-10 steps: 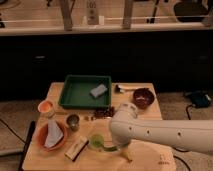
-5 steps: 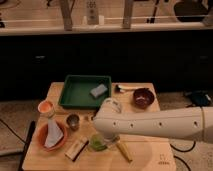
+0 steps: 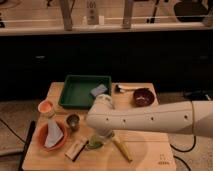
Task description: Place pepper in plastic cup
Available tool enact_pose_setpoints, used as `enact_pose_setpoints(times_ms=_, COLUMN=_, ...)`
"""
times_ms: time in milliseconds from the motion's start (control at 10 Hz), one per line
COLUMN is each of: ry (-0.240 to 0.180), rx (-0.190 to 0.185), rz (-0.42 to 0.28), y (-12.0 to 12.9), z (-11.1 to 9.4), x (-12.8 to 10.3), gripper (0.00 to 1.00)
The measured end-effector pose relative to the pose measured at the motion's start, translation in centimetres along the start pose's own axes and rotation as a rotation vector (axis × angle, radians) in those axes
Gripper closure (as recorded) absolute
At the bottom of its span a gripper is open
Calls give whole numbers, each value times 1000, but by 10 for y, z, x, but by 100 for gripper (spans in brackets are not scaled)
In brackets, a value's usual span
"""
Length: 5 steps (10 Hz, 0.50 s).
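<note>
Our gripper (image 3: 103,136) hovers just above the plastic cup (image 3: 93,144). We cannot tell its jaws' state, and a bump could topple the cup.

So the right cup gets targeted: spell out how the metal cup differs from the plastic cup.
The metal cup is shiny grey; the plastic cup is translucent lime green. The metal cup stands in the open beside the orange plate; the plastic cup sits nearer the table's front edge, partly hidden beneath the gripper, which hangs just over it. Both are small, round and upright on the wooden table.
</note>
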Motion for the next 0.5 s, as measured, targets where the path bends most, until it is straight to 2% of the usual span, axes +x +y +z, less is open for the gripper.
enact_pose_setpoints(times_ms=500, ry=-12, rx=11, rz=-70, y=-20, z=-1, x=-7, gripper=100)
